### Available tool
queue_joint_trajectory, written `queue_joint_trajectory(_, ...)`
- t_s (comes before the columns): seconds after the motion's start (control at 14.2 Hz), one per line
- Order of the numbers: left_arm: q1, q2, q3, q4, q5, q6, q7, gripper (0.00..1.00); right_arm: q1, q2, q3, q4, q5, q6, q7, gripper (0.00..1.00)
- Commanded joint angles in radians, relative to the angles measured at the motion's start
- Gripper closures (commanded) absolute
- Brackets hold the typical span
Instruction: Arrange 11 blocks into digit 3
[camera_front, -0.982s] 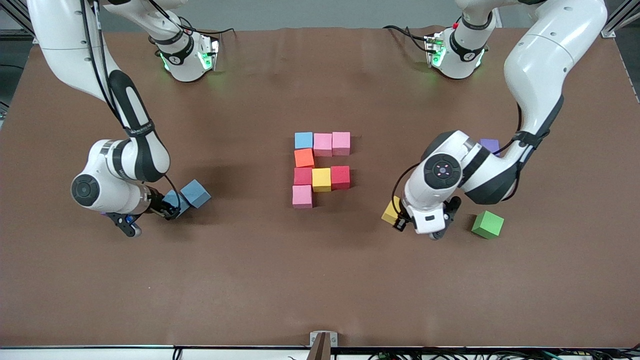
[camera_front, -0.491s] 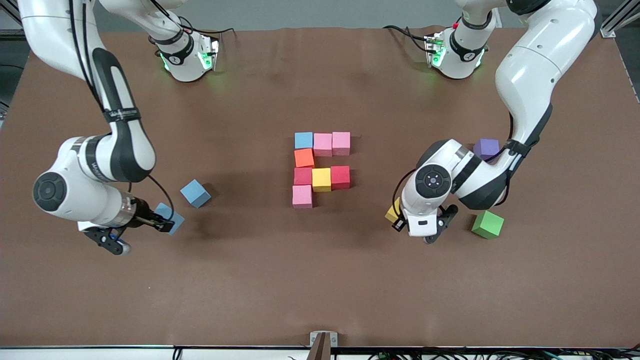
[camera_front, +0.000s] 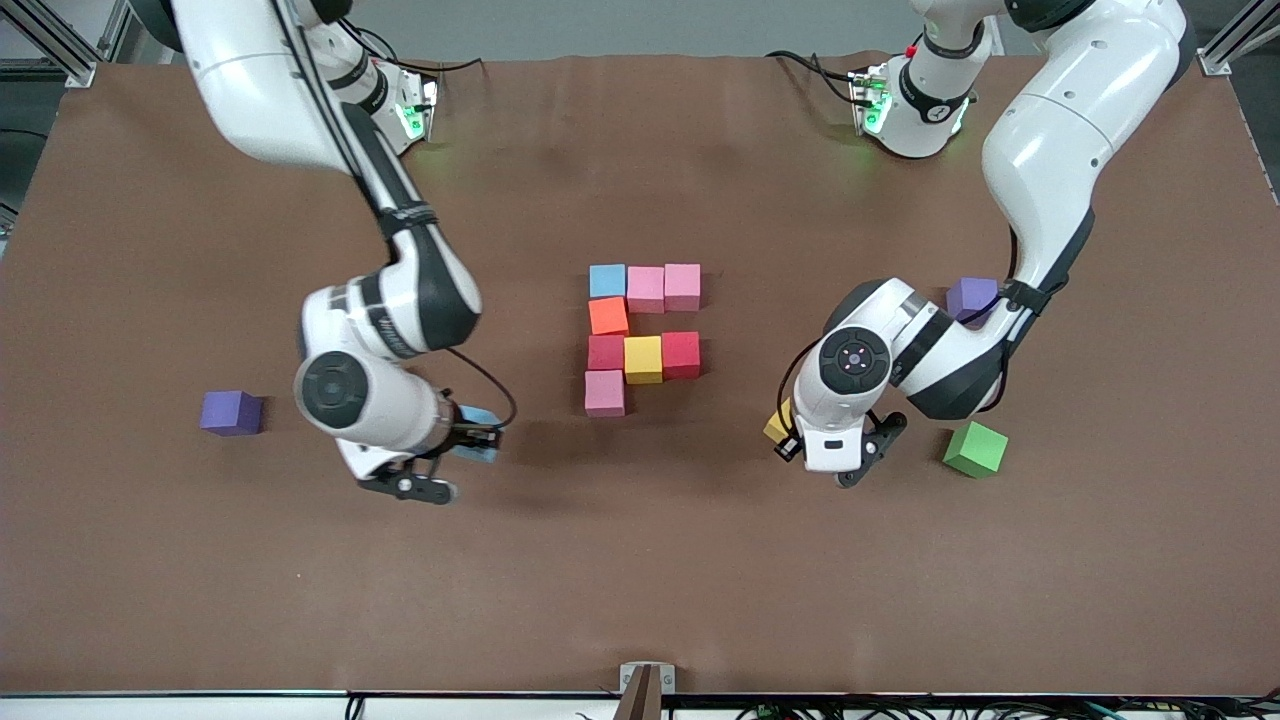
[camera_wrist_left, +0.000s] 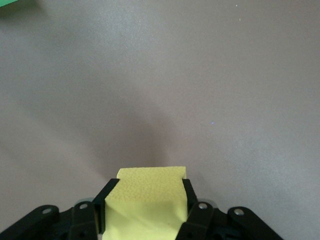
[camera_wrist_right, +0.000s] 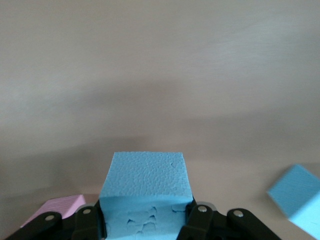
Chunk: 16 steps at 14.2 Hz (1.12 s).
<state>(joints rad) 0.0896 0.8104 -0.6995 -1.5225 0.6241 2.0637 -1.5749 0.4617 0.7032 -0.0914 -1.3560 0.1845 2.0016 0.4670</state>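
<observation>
The partial digit 3 (camera_front: 640, 335) lies mid-table, made of light blue, pink, orange, red and yellow blocks that touch. My right gripper (camera_front: 485, 440) (camera_wrist_right: 145, 212) is shut on a light blue block (camera_front: 480, 443) (camera_wrist_right: 146, 182), over the bare table on the right arm's side of the figure. My left gripper (camera_front: 787, 434) (camera_wrist_left: 146, 202) is shut on a yellow block (camera_front: 778, 424) (camera_wrist_left: 147, 195), over the table on the left arm's side of the figure. A green block (camera_front: 975, 448) (camera_wrist_left: 15, 2) rests on the table beside the left gripper.
One purple cube (camera_front: 232, 412) lies toward the right arm's end, a second purple cube (camera_front: 972, 296) is partly hidden by the left arm. The right wrist view shows a loose light blue block (camera_wrist_right: 297, 197) and a pink block's corner (camera_wrist_right: 57, 207).
The right arm has swung from its end of the table toward the figure with the light blue block, uncovering a purple cube. The left gripper has shifted only slightly with the yellow block.
</observation>
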Motion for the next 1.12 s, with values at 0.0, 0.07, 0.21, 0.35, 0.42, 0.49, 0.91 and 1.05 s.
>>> queue_joint_trajectory(0.0,-0.002,-0.014,0.008,0.007,0.005,-0.030,-0.010,0.99,0.032,0.102,0.004,0.150,0.012,-0.026,-0.111,0.71)
queue_joint_trajectory(0.07,0.004,-0.017,0.008,0.007,0.002,-0.034,-0.008,0.99,0.043,0.129,0.015,0.188,0.012,-0.021,-0.122,0.71)
queue_joint_trajectory(0.21,0.012,-0.019,0.006,0.008,0.000,-0.036,-0.007,0.99,0.058,0.179,0.033,0.264,0.027,-0.021,-0.122,0.72)
queue_joint_trajectory(0.35,0.015,-0.019,0.008,0.013,0.000,-0.034,0.004,0.99,0.072,0.199,0.030,0.296,0.027,-0.020,-0.123,0.73)
queue_joint_trajectory(0.42,0.015,-0.019,0.009,0.013,0.000,-0.036,0.006,0.99,0.083,0.211,0.026,0.307,0.027,-0.018,-0.123,0.73)
queue_joint_trajectory(0.49,0.012,-0.016,0.011,0.013,0.003,-0.033,-0.006,0.99,0.096,0.223,0.021,0.314,0.027,-0.014,-0.123,0.75)
queue_joint_trajectory(0.91,-0.005,-0.017,0.008,-0.011,0.011,-0.031,-0.215,0.99,0.138,0.251,0.002,0.331,0.029,-0.006,-0.122,0.76)
queue_joint_trajectory(1.05,-0.007,-0.019,0.002,-0.011,0.009,-0.033,-0.260,0.99,0.140,0.262,-0.001,0.342,0.030,0.022,-0.122,0.76)
